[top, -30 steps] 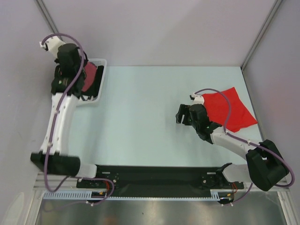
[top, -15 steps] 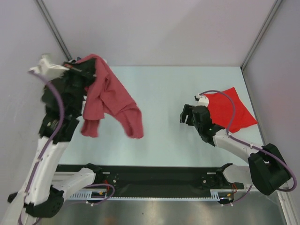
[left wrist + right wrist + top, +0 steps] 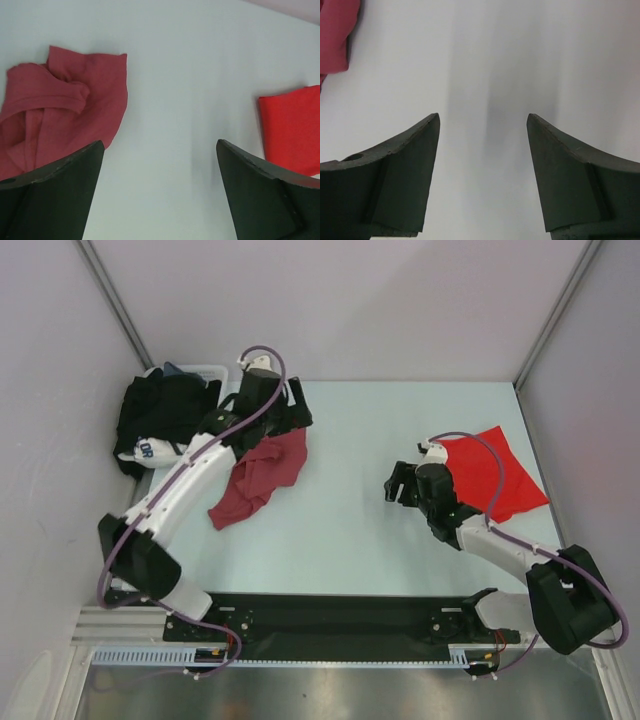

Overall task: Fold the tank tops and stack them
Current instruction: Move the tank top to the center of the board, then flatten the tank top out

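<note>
Top external: maroon tank top [image 3: 262, 478] slants toward far-right; left end effector [image 3: 160, 144], right end effector [image 3: 483, 116] spread

**Item 1: maroon tank top** [image 3: 262, 478]. Thin, soft cloth in dusty maroon-red. It is unfolded and crumpled into a loose, elongated heap on the surface [image 3: 350, 440]. The broad end is rumpled, with a rolled band of hem or strap across it, and a narrower tail trails off. It lies just beside and below the left claw [image 3: 160, 142], off its left finger and clear of the gap. From the right claw [image 3: 483, 116], one edge shows far ahead to the left.

**Item 2: red tank top** [image 3: 500, 475]. Bright red cloth, folded flat into a neat, roughly square panel set corner-wise. It lies behind the right claw, partly under that arm. It is well apart from the left claw, ahead and to its right, and well apart from Item 1.
</note>
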Tool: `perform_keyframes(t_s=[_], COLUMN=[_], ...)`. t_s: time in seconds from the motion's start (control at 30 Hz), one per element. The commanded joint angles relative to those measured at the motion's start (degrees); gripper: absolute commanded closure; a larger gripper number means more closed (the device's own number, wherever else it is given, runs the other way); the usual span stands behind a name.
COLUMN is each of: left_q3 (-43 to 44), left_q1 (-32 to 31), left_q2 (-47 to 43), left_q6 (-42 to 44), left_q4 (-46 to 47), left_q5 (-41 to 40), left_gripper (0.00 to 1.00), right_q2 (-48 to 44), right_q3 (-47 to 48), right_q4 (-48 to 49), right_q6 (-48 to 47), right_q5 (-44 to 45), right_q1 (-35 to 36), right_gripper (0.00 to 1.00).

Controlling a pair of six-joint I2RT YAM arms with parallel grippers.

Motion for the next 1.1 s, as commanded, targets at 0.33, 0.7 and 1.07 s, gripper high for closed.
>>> perform_keyframes(t_s=[0.33, 0.7, 1.07], left_q3=[-37.12, -59.55, -60.01], left_q1=[10.75, 26.94, 30.47], left_q2=[-32.06, -41.05, -20.05], left_q6=[0.92, -9.46, -12.01], left_q4=[6.95, 12.06, 22.6], left_q5=[5.52, 1.89, 0.65], left_gripper=[0.0, 0.0, 0.04], right_q2=[23.93, 37.23, 29.35], right_q3=[23.94, 44.0, 35.75], right_q4=[-9.01, -16.07, -15.36], right_q6=[-6.78, -2.3, -3.09], right_q5=[-14.72, -9.0, -5.4], right_q1=[12.16, 20.88, 20.88], right_gripper=[0.37, 0.37, 0.37])
